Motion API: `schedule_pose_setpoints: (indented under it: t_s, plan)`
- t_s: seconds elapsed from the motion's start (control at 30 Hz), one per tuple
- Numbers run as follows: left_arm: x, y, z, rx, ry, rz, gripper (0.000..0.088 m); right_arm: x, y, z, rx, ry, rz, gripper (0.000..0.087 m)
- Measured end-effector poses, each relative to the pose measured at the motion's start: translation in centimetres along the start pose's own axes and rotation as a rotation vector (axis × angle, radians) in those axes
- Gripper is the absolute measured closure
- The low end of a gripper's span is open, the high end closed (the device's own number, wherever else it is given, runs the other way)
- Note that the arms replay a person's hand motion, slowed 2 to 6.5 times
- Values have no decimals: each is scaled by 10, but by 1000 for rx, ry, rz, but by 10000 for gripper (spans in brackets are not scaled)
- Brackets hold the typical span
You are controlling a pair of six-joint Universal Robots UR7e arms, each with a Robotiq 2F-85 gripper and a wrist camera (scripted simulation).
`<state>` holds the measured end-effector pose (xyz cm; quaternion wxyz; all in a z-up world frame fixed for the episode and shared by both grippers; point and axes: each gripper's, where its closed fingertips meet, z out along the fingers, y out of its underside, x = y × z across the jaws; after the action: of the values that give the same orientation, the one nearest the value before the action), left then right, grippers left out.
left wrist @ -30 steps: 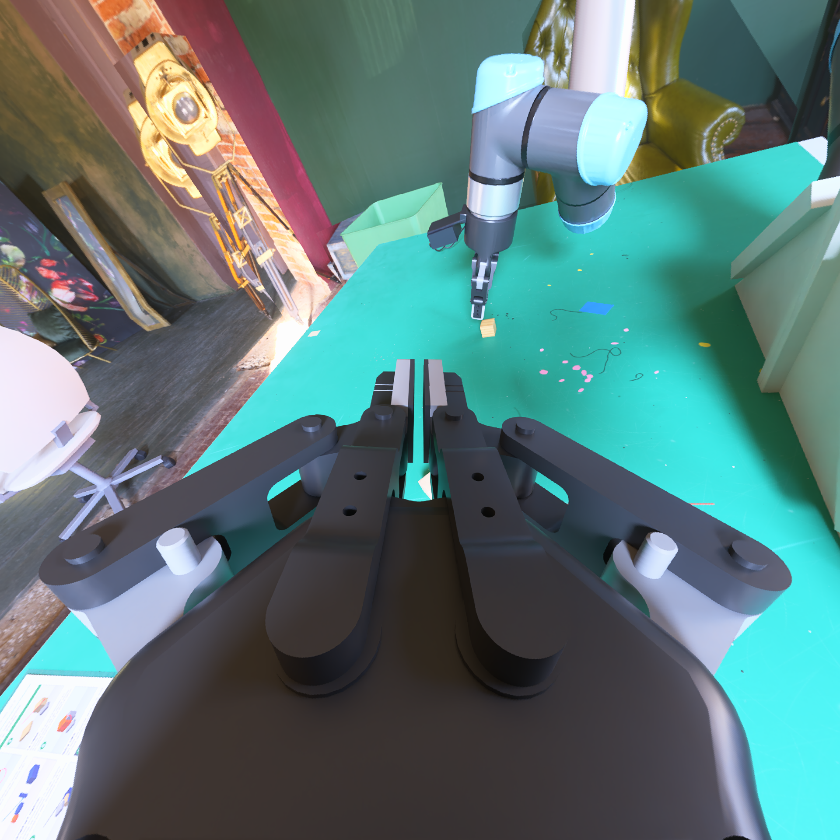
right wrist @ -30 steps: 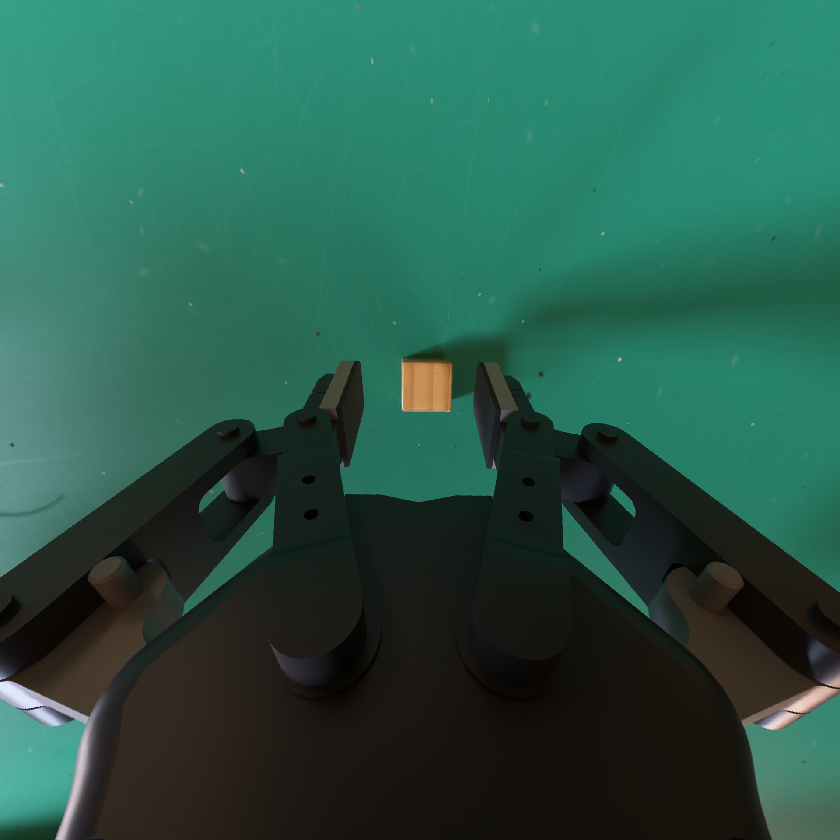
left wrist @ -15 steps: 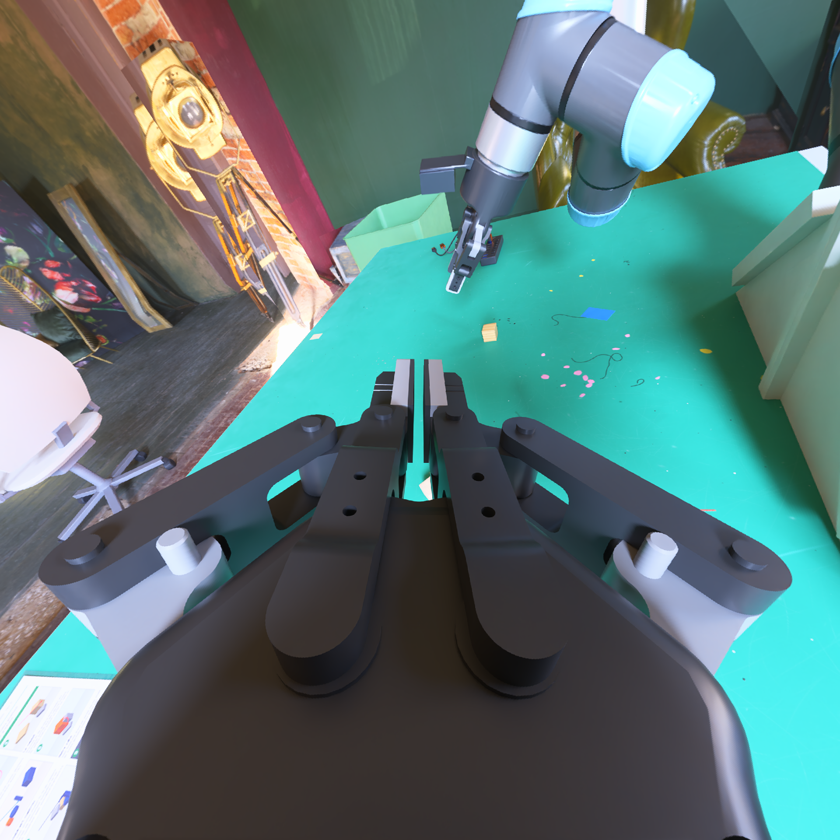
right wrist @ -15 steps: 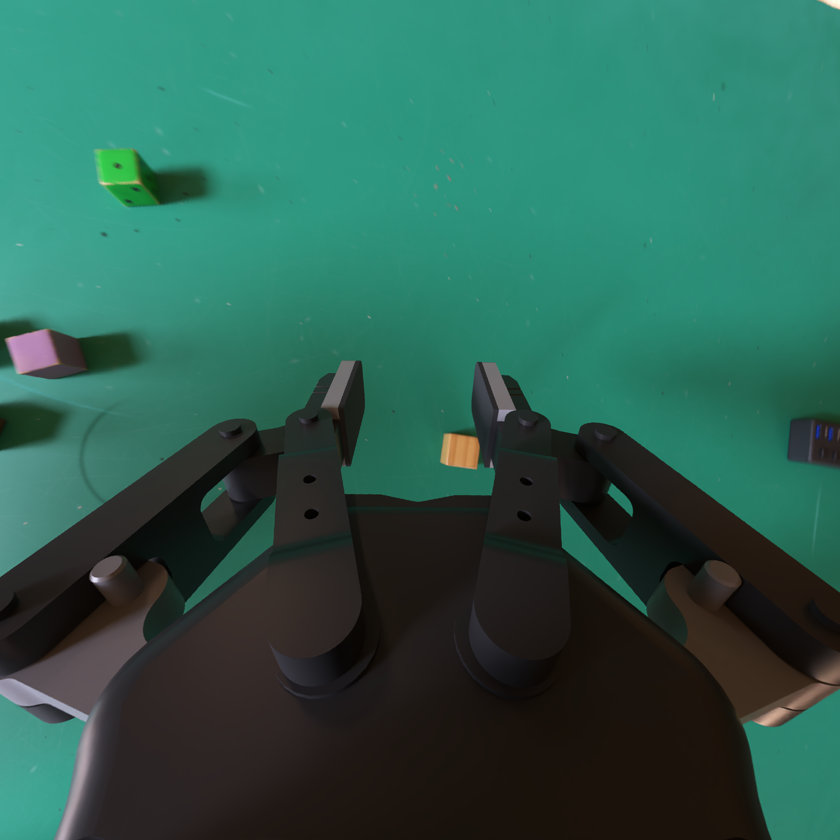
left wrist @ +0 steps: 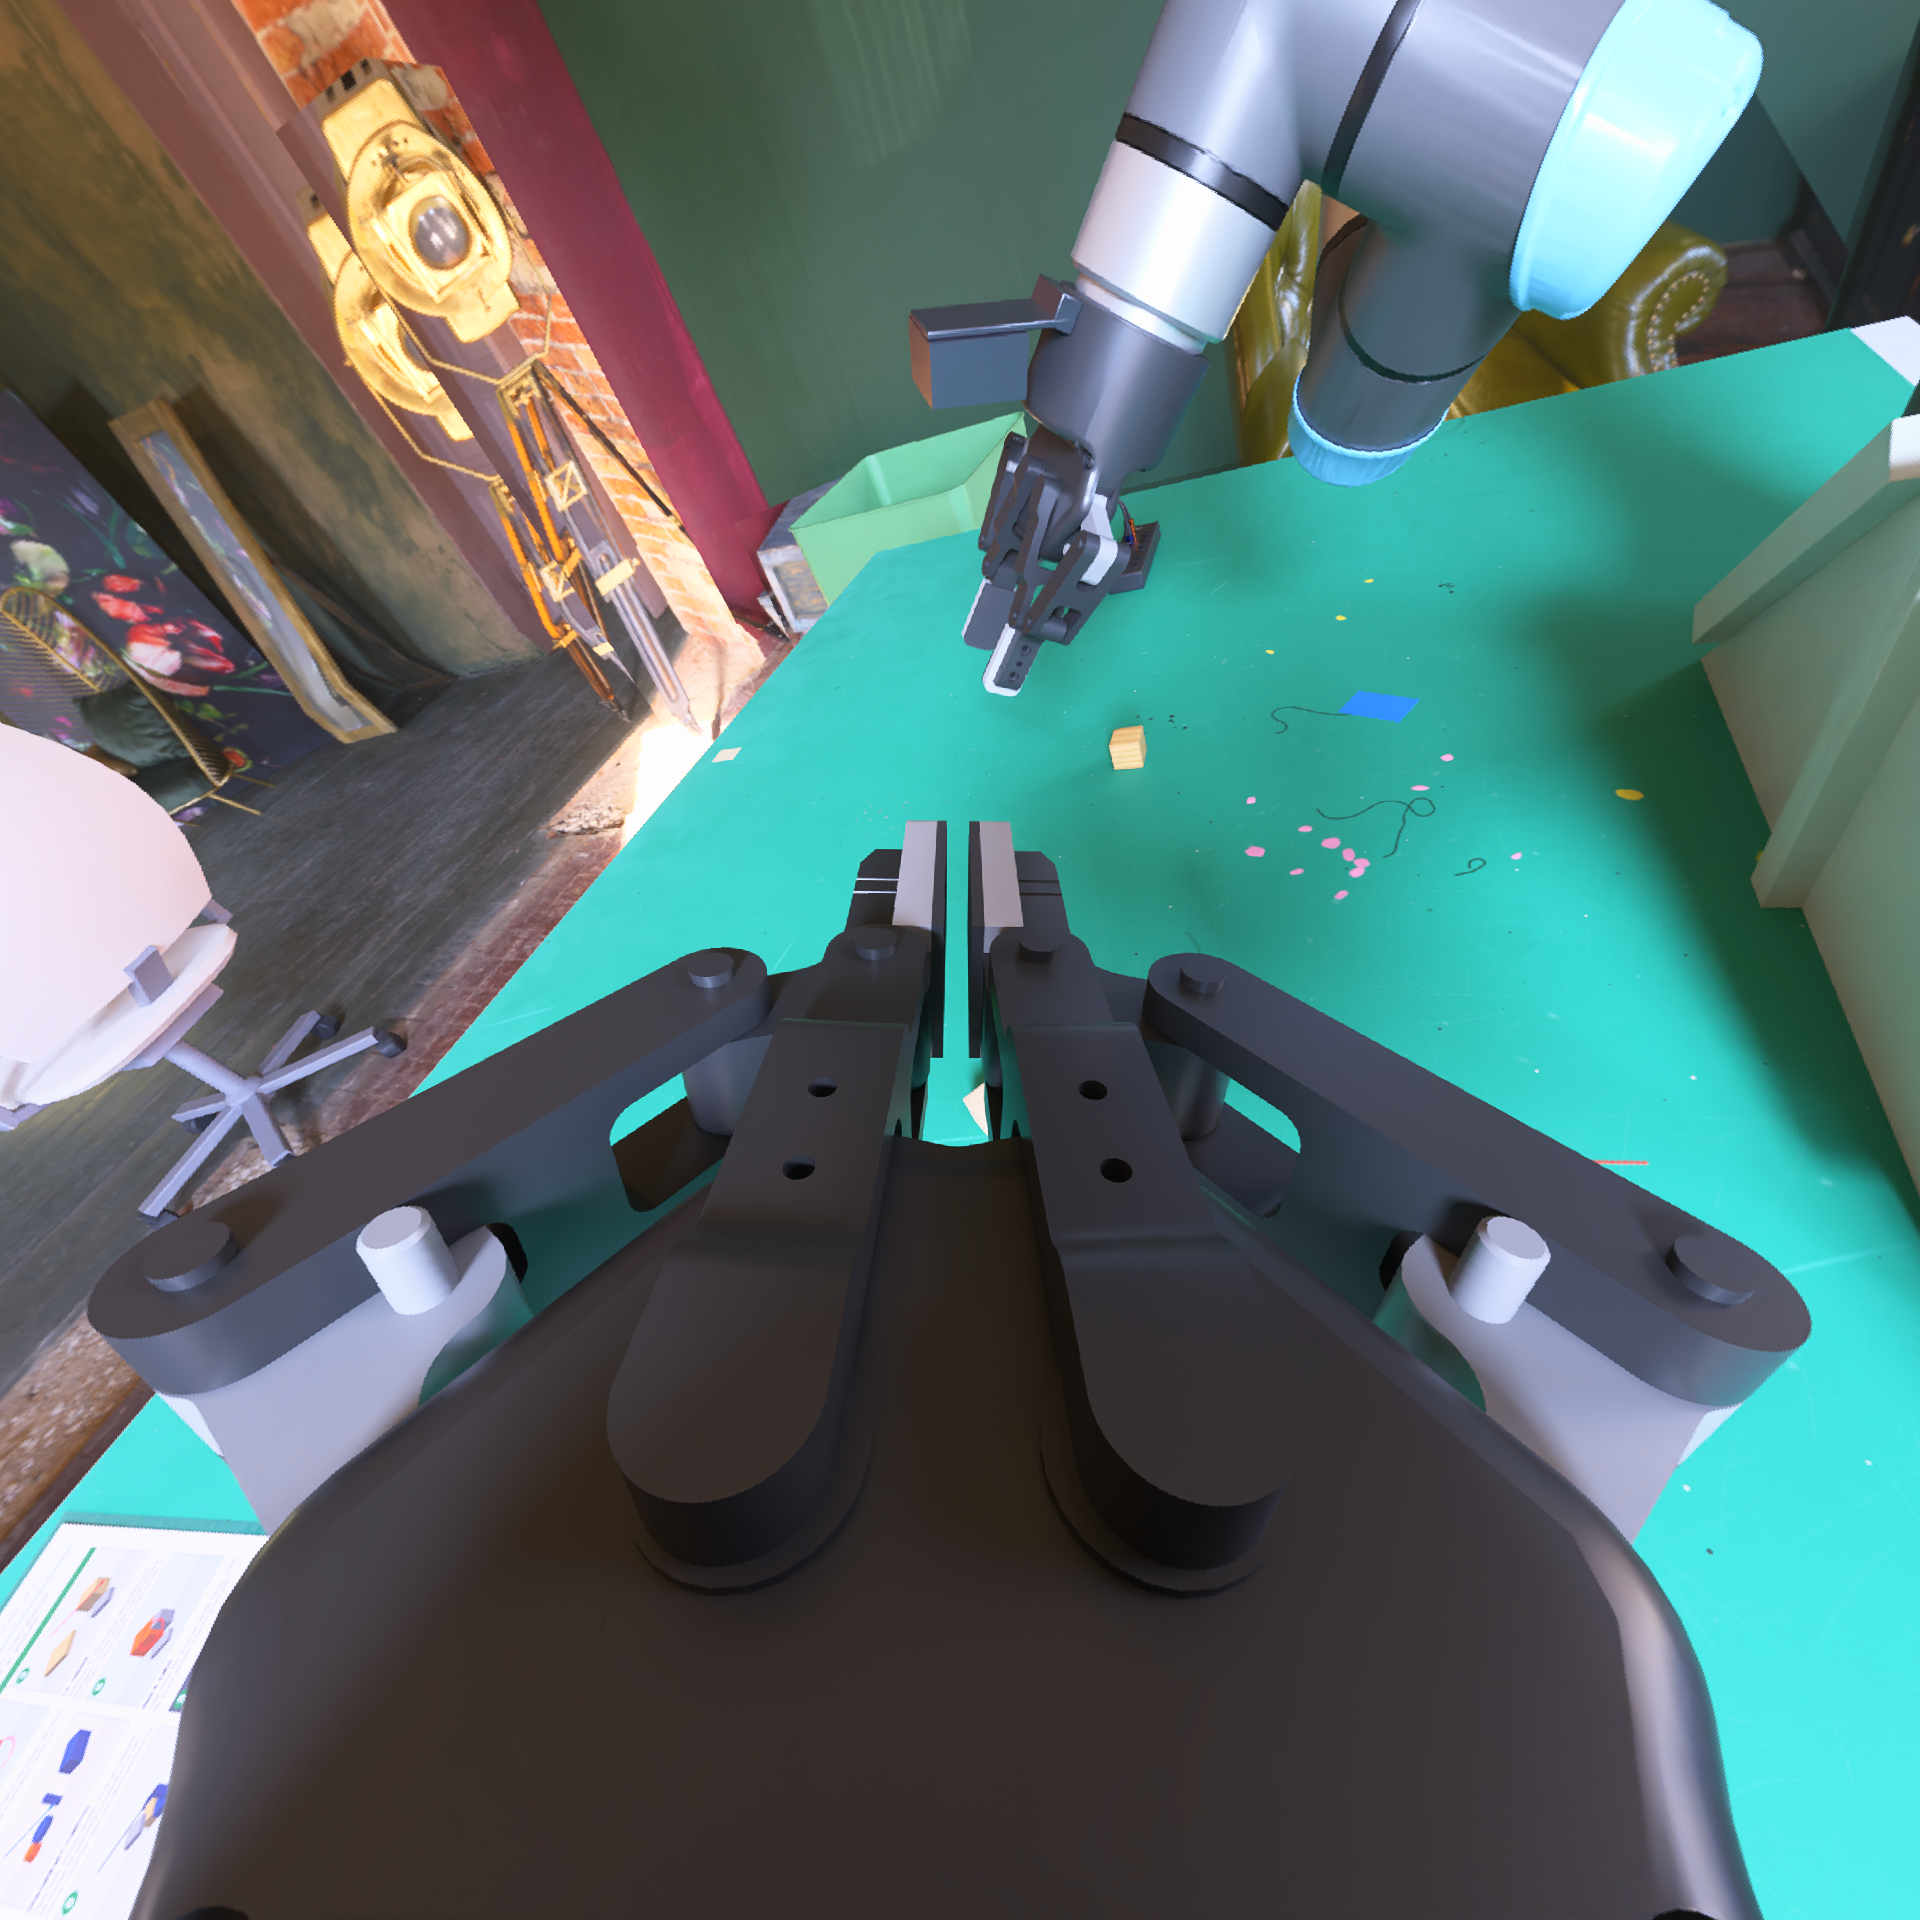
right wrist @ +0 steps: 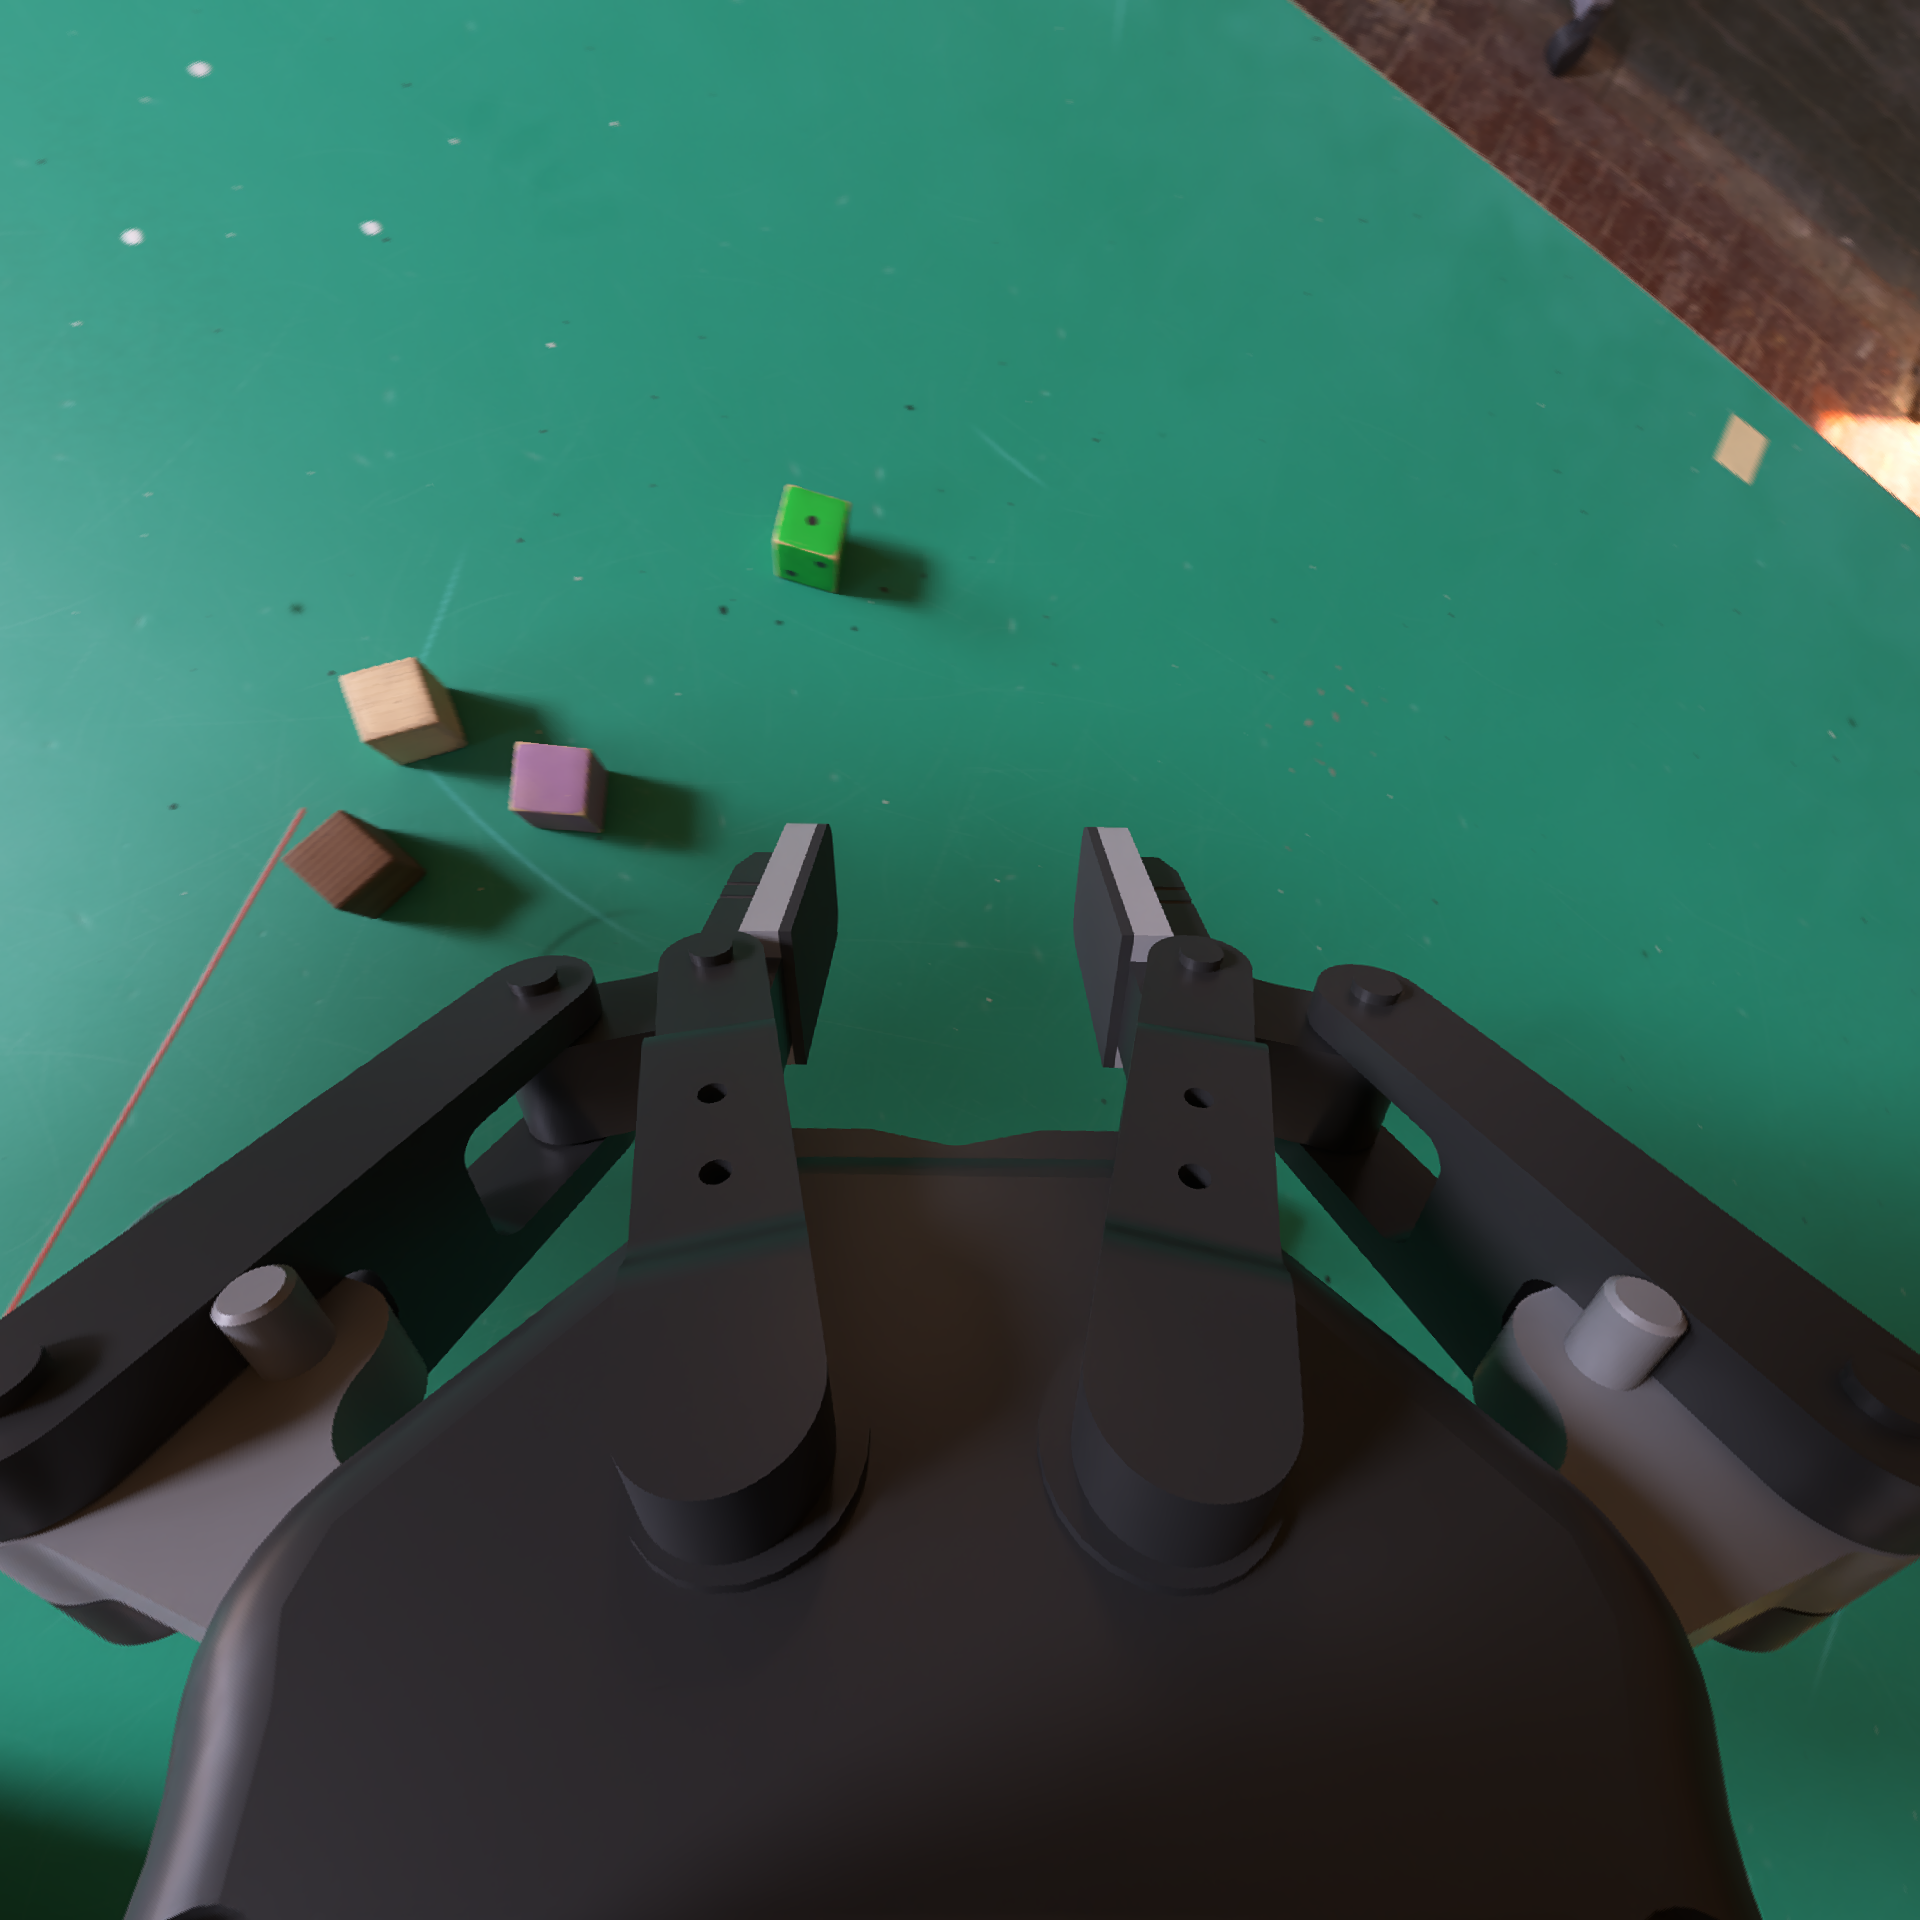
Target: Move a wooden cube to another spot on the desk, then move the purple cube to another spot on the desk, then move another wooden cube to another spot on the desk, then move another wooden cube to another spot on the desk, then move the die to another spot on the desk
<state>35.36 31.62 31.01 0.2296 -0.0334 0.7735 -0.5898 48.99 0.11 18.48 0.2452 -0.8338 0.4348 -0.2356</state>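
Note:
In the right wrist view my right gripper is open and empty above the green desk. Ahead to its left stand a purple cube, a light wooden cube, a dark wooden cube and, farther off, a green die. In the left wrist view my left gripper is shut and empty over the desk. Beyond it a small light wooden cube sits alone on the desk, with the right gripper hanging above and to its left.
A pale cabinet stands at the right of the desk. A green bin and a small dark device are at the far end. The desk's left edge drops to the floor. A printed sheet lies near me.
My right gripper has let go of the small wooden cube, risen and swung away from it; the purple cube, two wooden cubes and die came into its view. My left gripper has not moved.

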Motion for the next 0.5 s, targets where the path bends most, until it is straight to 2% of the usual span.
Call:
schedule_pose_setpoints:
  t_s: [0.23,0.5]
  plan:
    - [-1,2,1,-11,-4,-6,839,-38,-12,17,-22,-84,-72,457]
    - [-3,5,2,-23,-12,-11,838,-69,-13,45,-60,-122,-74,472]
